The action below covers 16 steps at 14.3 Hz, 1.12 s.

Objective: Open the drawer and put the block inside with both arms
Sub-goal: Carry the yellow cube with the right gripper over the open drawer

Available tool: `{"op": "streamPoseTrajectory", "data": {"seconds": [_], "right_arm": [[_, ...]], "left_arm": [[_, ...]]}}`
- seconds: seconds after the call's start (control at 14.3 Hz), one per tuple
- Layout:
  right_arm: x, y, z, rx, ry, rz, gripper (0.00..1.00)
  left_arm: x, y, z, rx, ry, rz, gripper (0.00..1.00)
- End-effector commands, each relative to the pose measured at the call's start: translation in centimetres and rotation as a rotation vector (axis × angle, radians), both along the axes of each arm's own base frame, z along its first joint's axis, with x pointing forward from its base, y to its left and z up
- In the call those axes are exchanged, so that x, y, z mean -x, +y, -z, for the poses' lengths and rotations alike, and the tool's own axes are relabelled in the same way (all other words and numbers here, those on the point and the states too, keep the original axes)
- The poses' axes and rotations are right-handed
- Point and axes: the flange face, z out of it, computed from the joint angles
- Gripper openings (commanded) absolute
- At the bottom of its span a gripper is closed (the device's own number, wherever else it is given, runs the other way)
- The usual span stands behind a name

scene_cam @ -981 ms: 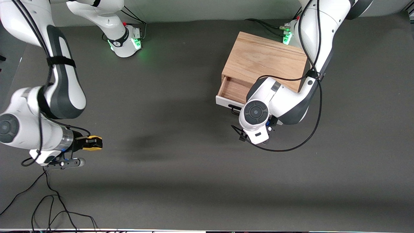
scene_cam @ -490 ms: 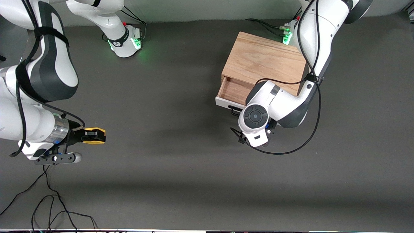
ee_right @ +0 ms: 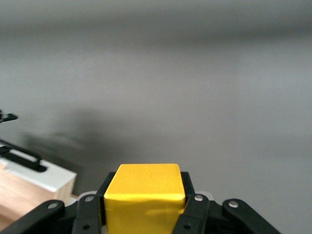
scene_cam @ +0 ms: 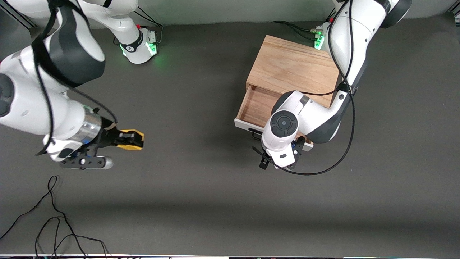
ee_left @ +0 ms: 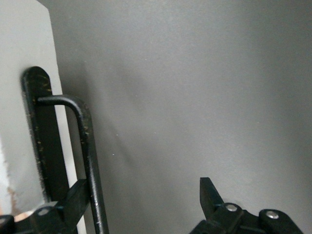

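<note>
The right hand [scene_cam: 133, 139] is gripping the yellow block [ee_right: 145, 193] between its fingers, hovering over bare dark desk [scene_cam: 201, 187] toward the right arm's end — well apart from the drawer [scene_cam: 253, 106]. The drawer is sitting partly pulled out of its oak cabinet [scene_cam: 293, 68]. The left hand [ee_left: 131, 214] is spread wide around the black bar handle [ee_left: 90, 161], one finger tucked between bar and white front.

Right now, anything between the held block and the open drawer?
On the table, nothing visible. The right gripper holds the block over bare mat. But the left arm's wrist hangs over part of the drawer, its gripper open at the handle.
</note>
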Motion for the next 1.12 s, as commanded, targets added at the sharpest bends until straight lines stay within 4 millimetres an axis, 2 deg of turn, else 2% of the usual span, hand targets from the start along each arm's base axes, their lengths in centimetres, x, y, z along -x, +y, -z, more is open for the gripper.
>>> {"op": "streamPoseTrajectory", "data": {"seconds": [0.0, 0.14, 0.28, 0.42, 0.63, 0.84, 1.05], "right_arm": [[0.9, 4.6, -1.0, -0.049, -0.006, 0.063, 0.28], [2.2, 8.5, -1.1, -0.059, -0.016, 0.085, 0.28], [3.2, 11.3, -0.7, -0.064, -0.016, 0.091, 0.28], [4.3, 14.4, 0.1, -0.047, -0.032, 0.119, 0.28], [5.8, 19.9, 2.3, -0.067, -0.04, 0.173, 0.28], [9.4, 27.5, 5.4, -0.065, -0.075, 0.192, 0.28], [13.8, 34.3, 9.1, -0.065, -0.099, 0.179, 0.28]], "left_arm": [[-1.4, -0.7, -1.3, 0.018, -0.079, 0.021, 1.0], [-1.5, -0.1, -2.3, 0.004, -0.079, 0.03, 1.0], [-2.9, 2.8, -7.6, -0.014, -0.086, 0.042, 1.0], [-5.3, 7.9, -12.9, -0.004, -0.061, 0.057, 1.0], [-6.6, 15.7, -17.1, 0.052, 0.004, 0.13, 1.0], [-6.2, 24.6, -20.8, 0.098, 0.061, 0.262, 1.0], [-4.7, 33.0, -22.9, 0.12, 0.131, 0.459, 1.0]]}}
